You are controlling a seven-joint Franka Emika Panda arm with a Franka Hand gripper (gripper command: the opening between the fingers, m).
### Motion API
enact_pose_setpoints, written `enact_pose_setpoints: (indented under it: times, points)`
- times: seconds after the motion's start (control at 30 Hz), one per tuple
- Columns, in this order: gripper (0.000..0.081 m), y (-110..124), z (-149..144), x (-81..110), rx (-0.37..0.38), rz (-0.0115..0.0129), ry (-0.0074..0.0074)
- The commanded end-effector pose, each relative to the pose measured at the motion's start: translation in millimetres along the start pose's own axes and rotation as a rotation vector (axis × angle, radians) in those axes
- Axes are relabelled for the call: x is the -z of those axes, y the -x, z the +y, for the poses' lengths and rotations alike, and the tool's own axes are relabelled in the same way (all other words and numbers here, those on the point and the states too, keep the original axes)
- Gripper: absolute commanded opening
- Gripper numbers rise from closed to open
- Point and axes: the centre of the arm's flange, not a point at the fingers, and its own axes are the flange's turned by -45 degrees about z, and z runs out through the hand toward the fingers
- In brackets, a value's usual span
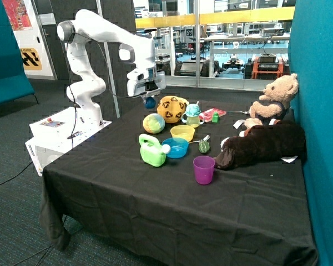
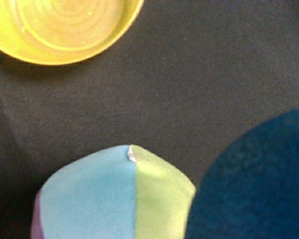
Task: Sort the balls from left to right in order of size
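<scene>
Three balls are in the outside view. A small dark blue ball [image 1: 150,103] hangs in my gripper [image 1: 150,96], above the back left part of the black table [image 1: 155,205]. It fills the corner of the wrist view [image 2: 254,184]. A mid-size pastel patchwork ball [image 1: 154,123] lies on the cloth just below and in front of it, and also shows in the wrist view [image 2: 114,199]. A larger yellow and brown ball [image 1: 172,109] sits behind the pastel ball, beside the gripper. The gripper is shut on the blue ball.
A yellow bowl [image 1: 182,132] [image 2: 60,25], a blue bowl [image 1: 176,147] and a green watering can [image 1: 151,151] stand near the pastel ball. A purple cup [image 1: 203,169] is nearer the front. A teddy bear [image 1: 275,100] and a brown plush [image 1: 261,145] lie at the right.
</scene>
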Motion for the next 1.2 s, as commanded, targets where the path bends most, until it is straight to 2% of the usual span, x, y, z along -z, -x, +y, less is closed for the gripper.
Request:
enact_pose_setpoints:
  times: [0.0, 0.23, 0.47, 0.77, 1.17]
  points:
    - [0.0000, -8.9, 33.5, -19.6, -0.033, -0.0034, -0.0021]
    - [0.0000, -12.7, 42.4, -32.0, -0.027, -0.0034, -0.0021]
    - [0.0000, -12.1, 32.5, -55.2, 0.019, -0.0034, -0.0022]
    - [0.0000, -8.6, 26.5, -81.5, 0.042, -0.0034, -0.0022]
    - [0.0000, -14.0, 36.4, -96.8, 0.050, -0.0034, -0.0022]
